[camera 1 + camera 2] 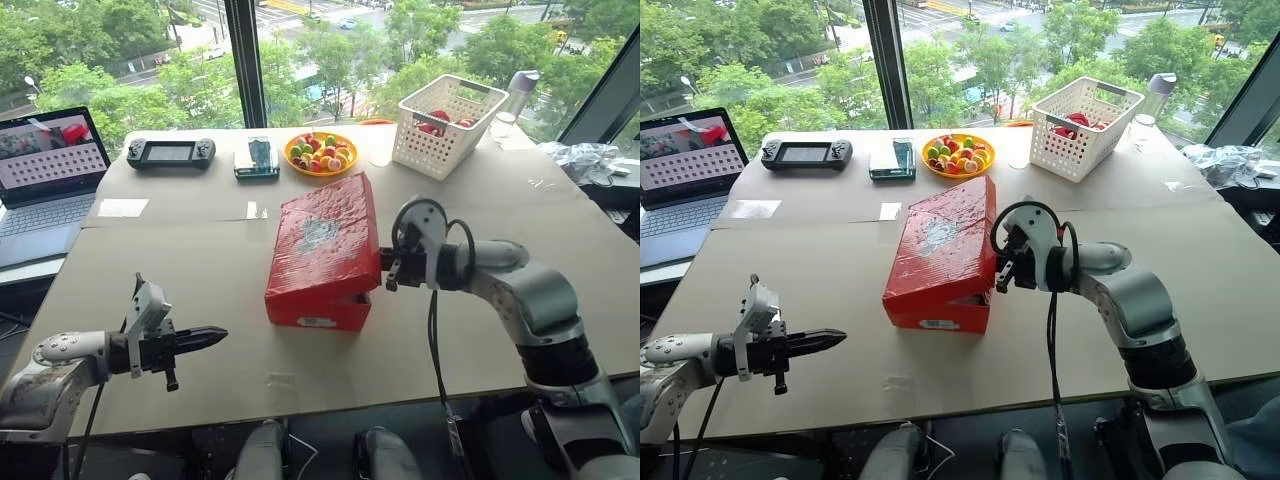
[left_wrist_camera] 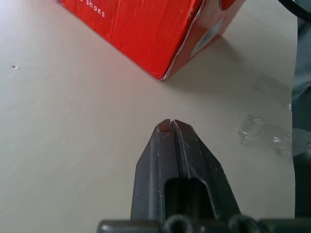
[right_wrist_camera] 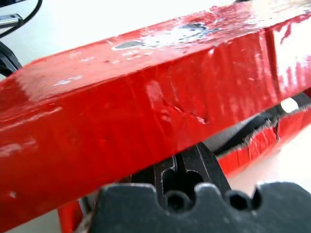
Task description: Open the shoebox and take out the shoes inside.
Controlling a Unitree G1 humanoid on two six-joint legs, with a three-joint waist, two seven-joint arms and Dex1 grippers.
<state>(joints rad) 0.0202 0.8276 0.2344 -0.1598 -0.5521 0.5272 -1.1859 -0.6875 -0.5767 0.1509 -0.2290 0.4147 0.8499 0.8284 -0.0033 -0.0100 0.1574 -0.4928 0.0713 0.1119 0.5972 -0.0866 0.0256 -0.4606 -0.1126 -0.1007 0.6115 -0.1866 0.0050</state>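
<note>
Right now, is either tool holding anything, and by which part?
Nothing is clamped. The right tool, shut, sits under the shoebox lid's right edge, propping it up. The left tool is shut and empty.

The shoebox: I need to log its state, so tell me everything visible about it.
The shoebox is red cardboard with a glossy, creased surface, a grey-white figure on its lid and a white label on its near end. It sits mid-table. The lid is tilted up along its right edge, where the shut right gripper is wedged under it, showing a gap. The left gripper stays clear.
</note>
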